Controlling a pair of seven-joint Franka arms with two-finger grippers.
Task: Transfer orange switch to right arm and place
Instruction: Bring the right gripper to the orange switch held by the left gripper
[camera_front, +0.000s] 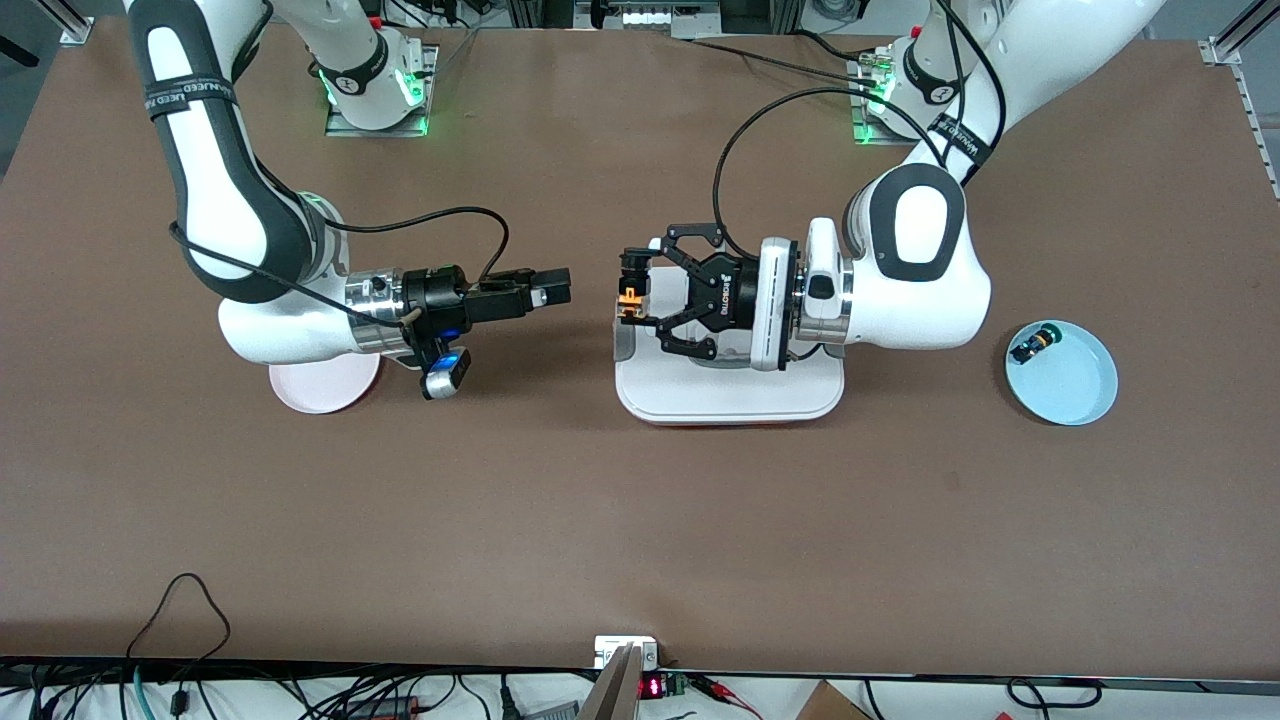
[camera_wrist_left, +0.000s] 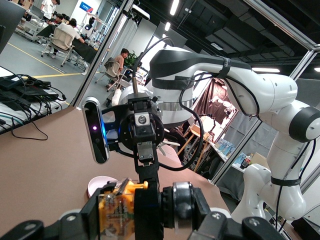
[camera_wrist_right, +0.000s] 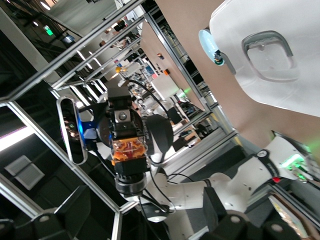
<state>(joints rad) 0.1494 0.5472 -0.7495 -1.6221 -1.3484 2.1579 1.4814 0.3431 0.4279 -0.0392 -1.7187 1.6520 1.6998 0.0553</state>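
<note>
End effector of the left arm (camera_front: 632, 295), mid-frame in the front view over a white tray (camera_front: 728, 395), is clamped on the orange switch (camera_front: 629, 299). Facing it, the right end effector (camera_front: 560, 287) is held centre-left with fingers wide apart. At right, a green-capped switch (camera_front: 1031, 346) lies in a blue dish (camera_front: 1070, 385).

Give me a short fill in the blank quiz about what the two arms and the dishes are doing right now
1. The left gripper is shut on the ____ switch.
2. It holds the switch over the ____ tray.
3. The green-capped switch lies in the ____ dish.
4. The right gripper is in the air, partly above the pink ____.

Missing words: orange; white; blue; plate
</note>
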